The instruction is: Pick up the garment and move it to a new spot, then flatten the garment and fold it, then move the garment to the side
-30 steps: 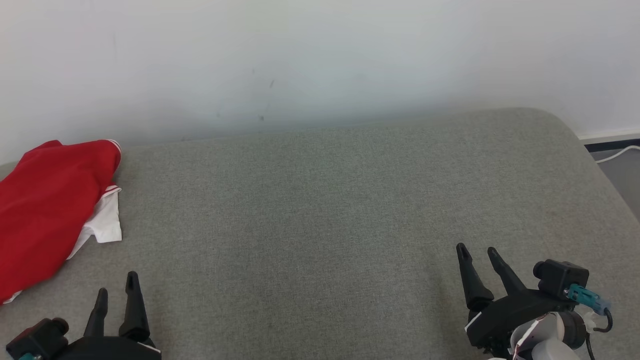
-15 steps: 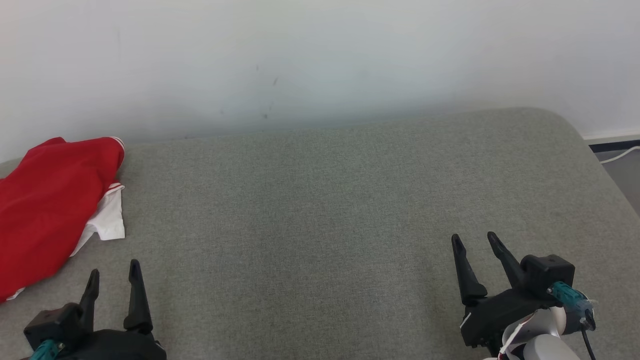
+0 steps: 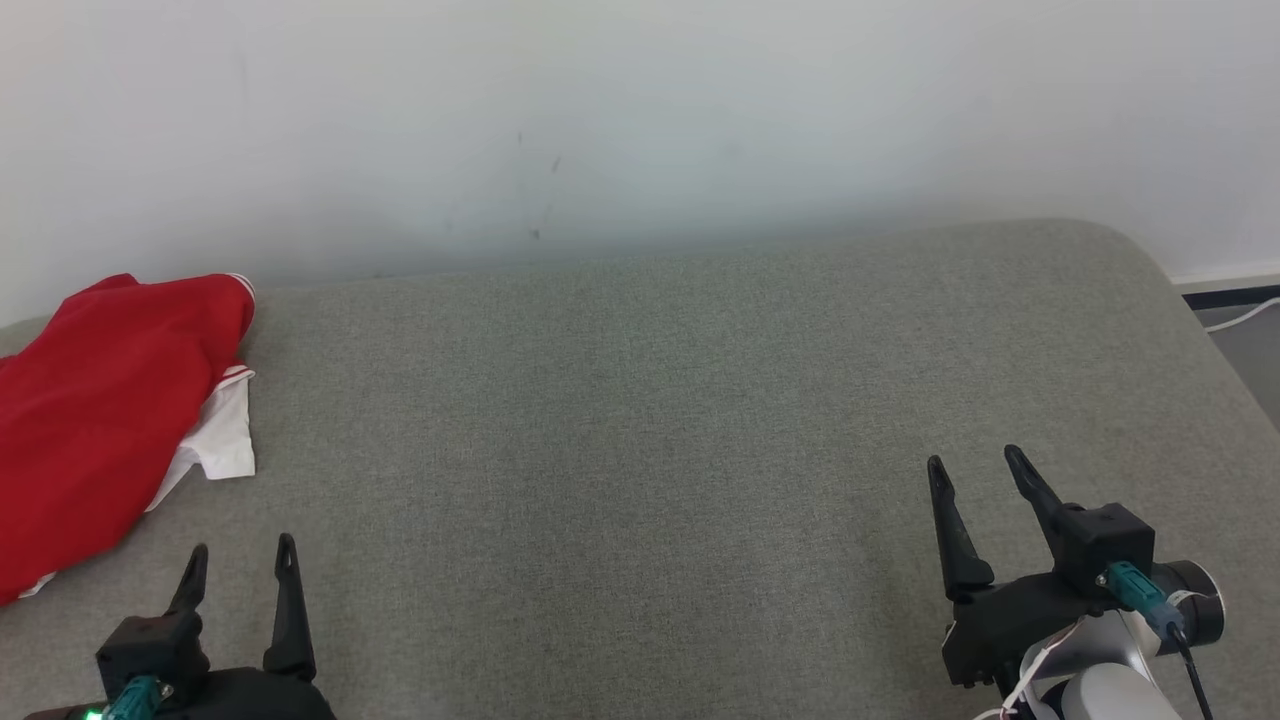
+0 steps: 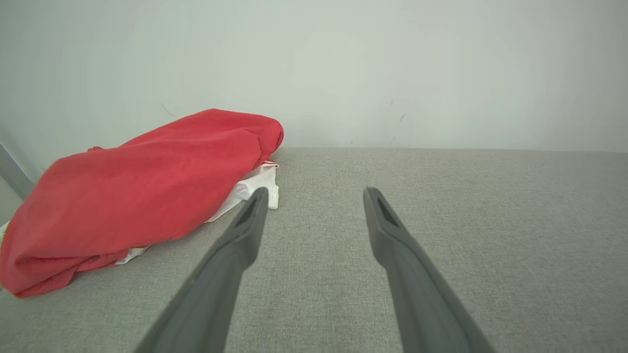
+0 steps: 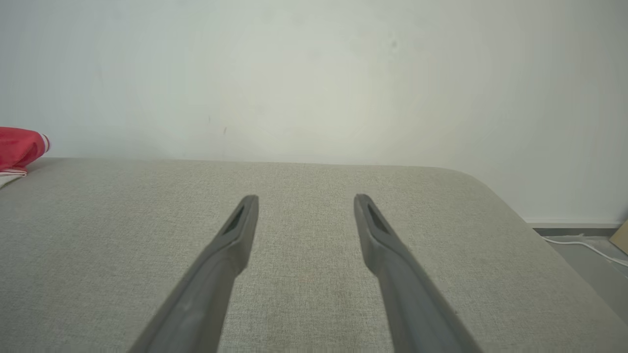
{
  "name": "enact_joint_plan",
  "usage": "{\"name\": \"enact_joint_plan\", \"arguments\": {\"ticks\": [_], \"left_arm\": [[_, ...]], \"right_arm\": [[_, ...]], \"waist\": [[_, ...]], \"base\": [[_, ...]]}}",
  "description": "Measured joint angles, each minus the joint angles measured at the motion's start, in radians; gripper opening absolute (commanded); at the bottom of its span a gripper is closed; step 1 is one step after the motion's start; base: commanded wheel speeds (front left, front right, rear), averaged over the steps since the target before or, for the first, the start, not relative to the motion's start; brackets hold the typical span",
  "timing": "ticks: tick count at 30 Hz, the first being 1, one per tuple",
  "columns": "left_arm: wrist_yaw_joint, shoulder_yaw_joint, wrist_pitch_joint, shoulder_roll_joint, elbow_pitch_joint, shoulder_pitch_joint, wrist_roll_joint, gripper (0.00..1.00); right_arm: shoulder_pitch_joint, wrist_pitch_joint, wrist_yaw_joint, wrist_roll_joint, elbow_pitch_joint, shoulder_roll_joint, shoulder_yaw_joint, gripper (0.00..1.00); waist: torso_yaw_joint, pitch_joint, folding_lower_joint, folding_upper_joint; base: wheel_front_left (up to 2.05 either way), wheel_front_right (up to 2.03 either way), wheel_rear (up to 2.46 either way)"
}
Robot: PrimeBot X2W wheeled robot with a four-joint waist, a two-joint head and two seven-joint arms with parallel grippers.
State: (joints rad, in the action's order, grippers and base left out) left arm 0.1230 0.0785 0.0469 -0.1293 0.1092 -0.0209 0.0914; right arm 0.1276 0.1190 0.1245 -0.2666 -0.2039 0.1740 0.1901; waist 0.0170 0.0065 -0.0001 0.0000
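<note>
Left gripper (image 3: 243, 547) hangs with its fingers apart over the near-left part of the grey upholstered cushion (image 3: 640, 420), near the crumpled red garment with white trim (image 3: 100, 400). The right gripper (image 3: 973, 458), likewise spread, is well apart from it, toward the right edge. A pinch might catch only the top red layer, so the white fabric beneath could drag or bunch. The garment lies at the cushion's far-left corner, its long axis slanting from the striped cuff by the back edge toward the near-left edge.
</note>
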Motion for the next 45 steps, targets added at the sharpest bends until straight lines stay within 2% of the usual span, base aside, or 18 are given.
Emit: {"name": "enact_joint_plan", "arguments": {"ticks": [4,10,25,35,45], "left_arm": [[-0.001,-0.002,-0.028,-0.004,-0.018,0.007,0.004,1.00],[0.000,-0.020,-0.038,0.001,-0.042,0.012,0.008,1.00],[0.000,-0.049,-0.073,0.011,-0.081,0.034,0.014,1.00],[0.000,-0.080,-0.077,0.031,-0.098,0.033,0.014,1.00],[0.000,-0.097,-0.089,0.040,-0.110,0.034,0.013,1.00]], "right_arm": [[-0.002,-0.014,0.000,0.021,0.013,0.005,-0.009,1.00],[-0.010,-0.014,0.000,0.016,0.032,-0.002,-0.075,1.00],[-0.062,-0.028,0.000,0.003,0.071,-0.014,-0.130,1.00],[-0.081,-0.040,0.000,0.000,0.085,-0.013,-0.131,1.00],[-0.080,-0.058,-0.004,-0.010,0.089,-0.016,-0.109,1.00]], "waist": [[0.000,-0.003,0.0000,0.0000],[-0.002,-0.009,0.0000,0.0000],[0.017,-0.012,0.0000,0.0000],[0.094,-0.012,0.0000,0.0000],[0.215,-0.014,0.0001,0.0000]], "base": [[0.00,0.00,0.00],[0.00,0.00,0.00],[0.00,0.00,0.00],[0.00,0.00,0.00],[0.00,0.00,0.00]]}}
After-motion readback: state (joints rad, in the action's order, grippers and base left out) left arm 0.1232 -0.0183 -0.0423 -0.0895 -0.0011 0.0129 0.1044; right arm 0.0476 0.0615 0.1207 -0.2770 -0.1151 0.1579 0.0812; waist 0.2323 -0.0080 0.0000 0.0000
